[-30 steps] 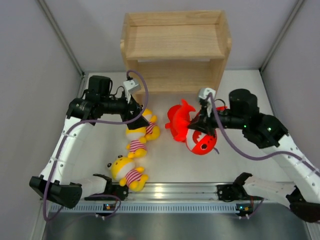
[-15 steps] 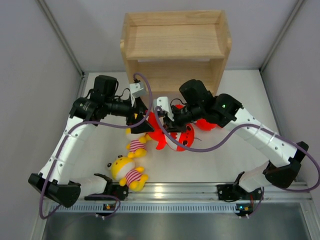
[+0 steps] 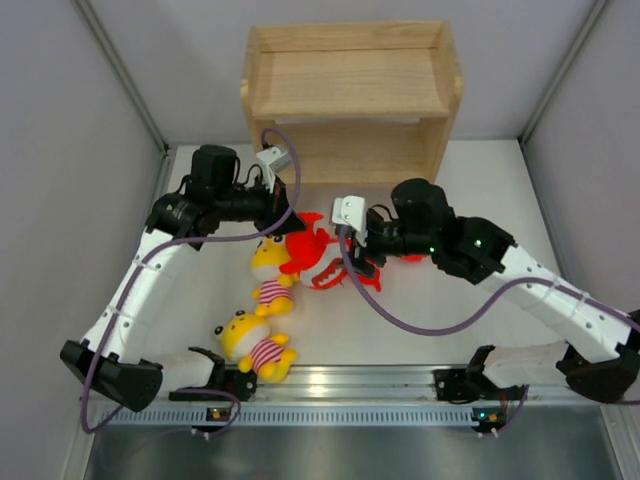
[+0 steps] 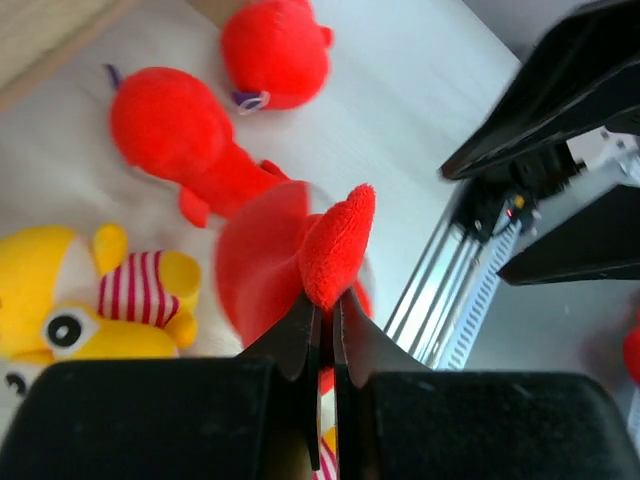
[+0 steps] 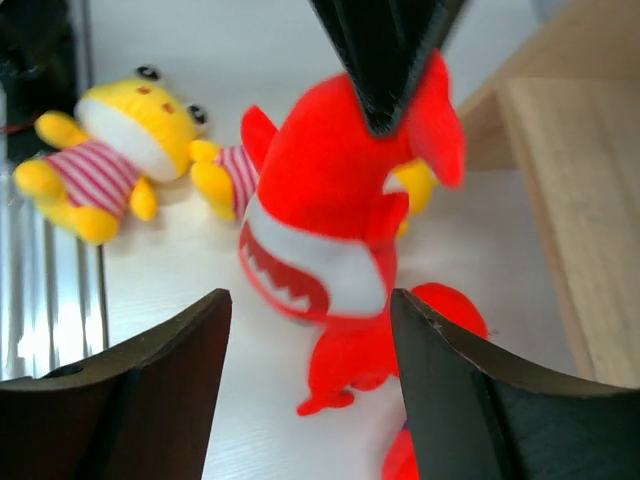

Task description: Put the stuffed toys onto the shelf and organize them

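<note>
**Held red shark** (image 3: 303, 245): a plush toy with a white toothed mouth. It hangs head-down by its tail fin from the left gripper (image 3: 287, 222), between the two grippers. In the left wrist view, the fingers (image 4: 300, 335) of this gripper (image 4: 325, 300) are clenched together. Only the red fin (image 4: 338, 240) is pinched between them, and the shark's body bulges just past the tips. In the right wrist view, the same shark (image 5: 335, 210) hangs from a black fingertip at the top of the frame, with its mouth turned toward the camera.

**Right gripper** (image 3: 352, 262): released and grasping nothing. Its two fingers (image 5: 150, 385) stand wide apart, one at each side of the wrist view. The held shark sits just ahead of the tips of this gripper (image 5: 308, 300), in line with the gap. Whether a tip grazes the shark cannot be told.

**Other toys:** a second red shark (image 4: 175, 130) and a third red shark (image 4: 275, 50) lie on the table beyond the left gripper's tips. One yellow striped toy (image 3: 268, 258) lies just beside the left gripper on its near side, next to the held shark. A second yellow toy (image 3: 250, 345) lies farther back, toward the arm bases.

**Shelf** (image 3: 350, 90): a light-wood unit with two tiers. It stands beyond both grippers at the far side of the table (image 3: 450, 320), and neither gripper touches it.
</note>
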Action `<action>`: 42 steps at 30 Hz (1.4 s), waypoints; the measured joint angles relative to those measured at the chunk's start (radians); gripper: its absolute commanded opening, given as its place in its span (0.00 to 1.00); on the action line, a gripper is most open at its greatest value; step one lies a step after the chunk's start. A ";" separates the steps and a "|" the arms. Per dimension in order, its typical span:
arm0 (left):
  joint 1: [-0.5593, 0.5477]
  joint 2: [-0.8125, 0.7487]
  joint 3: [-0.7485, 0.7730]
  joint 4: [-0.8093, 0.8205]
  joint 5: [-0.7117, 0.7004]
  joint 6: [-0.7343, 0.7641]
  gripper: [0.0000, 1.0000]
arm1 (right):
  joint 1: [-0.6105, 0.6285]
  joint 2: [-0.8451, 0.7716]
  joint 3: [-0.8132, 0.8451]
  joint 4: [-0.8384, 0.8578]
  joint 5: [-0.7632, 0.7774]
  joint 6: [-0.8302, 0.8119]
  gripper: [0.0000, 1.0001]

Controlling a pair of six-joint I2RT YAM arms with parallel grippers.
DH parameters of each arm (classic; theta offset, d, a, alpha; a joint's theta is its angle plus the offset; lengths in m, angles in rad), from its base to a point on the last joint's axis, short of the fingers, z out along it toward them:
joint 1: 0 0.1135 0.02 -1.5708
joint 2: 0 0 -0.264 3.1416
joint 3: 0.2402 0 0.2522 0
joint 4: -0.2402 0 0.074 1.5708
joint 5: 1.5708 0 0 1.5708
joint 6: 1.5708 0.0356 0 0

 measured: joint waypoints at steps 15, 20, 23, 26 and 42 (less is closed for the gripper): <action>0.003 0.021 0.294 0.158 -0.194 -0.375 0.00 | 0.035 -0.196 -0.179 0.381 0.450 0.375 0.73; 0.007 0.029 0.393 0.190 -0.259 -0.446 0.00 | 0.260 -0.129 -0.130 0.487 0.760 0.307 0.77; 0.011 0.050 0.408 0.199 -0.282 -0.484 0.00 | 0.407 -0.074 -0.085 0.608 0.965 0.176 0.79; 0.011 0.083 0.409 0.198 -0.294 -0.513 0.00 | 0.484 0.039 0.016 0.700 1.125 0.032 0.82; 0.015 0.108 0.414 0.196 -0.251 -0.603 0.00 | 0.373 0.317 0.166 0.873 1.358 -0.312 0.85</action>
